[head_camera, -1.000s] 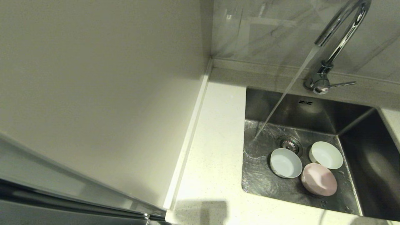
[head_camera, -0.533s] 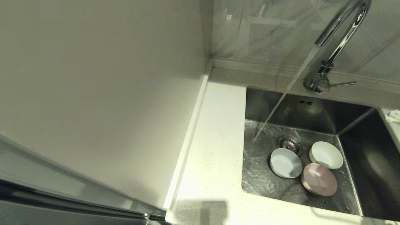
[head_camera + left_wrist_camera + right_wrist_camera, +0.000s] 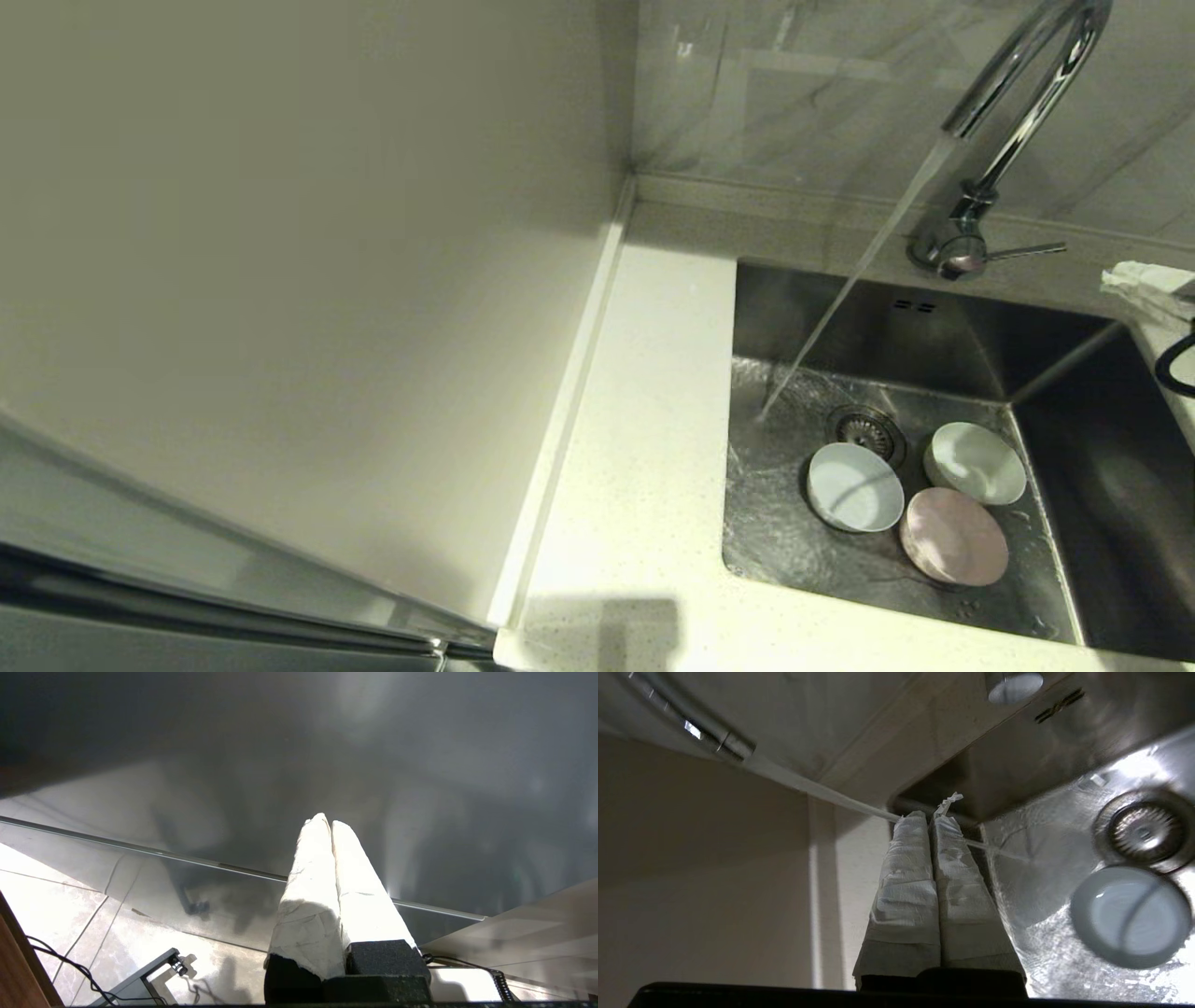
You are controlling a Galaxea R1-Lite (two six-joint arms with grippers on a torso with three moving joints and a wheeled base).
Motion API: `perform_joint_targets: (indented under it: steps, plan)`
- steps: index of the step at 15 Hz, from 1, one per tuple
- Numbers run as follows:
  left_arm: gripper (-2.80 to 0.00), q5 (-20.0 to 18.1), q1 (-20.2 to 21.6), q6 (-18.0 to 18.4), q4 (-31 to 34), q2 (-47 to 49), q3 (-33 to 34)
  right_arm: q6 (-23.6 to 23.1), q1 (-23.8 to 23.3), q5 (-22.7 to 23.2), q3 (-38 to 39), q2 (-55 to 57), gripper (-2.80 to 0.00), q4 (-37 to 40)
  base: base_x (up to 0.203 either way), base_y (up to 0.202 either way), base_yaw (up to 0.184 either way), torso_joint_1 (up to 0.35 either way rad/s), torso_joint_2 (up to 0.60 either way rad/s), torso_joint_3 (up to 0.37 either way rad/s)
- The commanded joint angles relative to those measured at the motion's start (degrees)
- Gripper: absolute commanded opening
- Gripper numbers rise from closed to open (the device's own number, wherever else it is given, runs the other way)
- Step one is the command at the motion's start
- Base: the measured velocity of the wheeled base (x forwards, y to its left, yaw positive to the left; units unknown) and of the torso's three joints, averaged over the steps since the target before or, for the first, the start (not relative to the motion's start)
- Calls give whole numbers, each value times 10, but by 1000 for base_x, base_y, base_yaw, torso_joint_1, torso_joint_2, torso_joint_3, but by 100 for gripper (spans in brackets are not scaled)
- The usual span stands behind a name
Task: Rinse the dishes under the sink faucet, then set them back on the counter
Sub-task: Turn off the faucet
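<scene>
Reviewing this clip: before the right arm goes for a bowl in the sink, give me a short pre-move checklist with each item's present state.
1. Water running from the faucet: ok, the stream lands on the sink floor.
2. Bowls under the stream: not ok, all three sit beside it.
3. Bowls reachable: ok, blue bowl, pink bowl and whitish-green bowl lie by the drain strainer.
4. Right gripper open for grasp: not ok, fingers shut, empty.
5. Left gripper: ok, parked away, shut.
6. Counter free for set-down: ok.
</scene>
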Motion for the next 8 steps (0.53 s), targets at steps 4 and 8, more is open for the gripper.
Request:
perform_joint_targets:
  steps: [4,8]
  plan:
    - [-280,0,-1,0,0,-2,0,74,-30,25,-6,92,-280,-103,0,0,0,0,0,0]
    - [-280,0,0,0,0,-2,0,149,-63,70,-9,128,-280,-183,0,0,0,0,0,0]
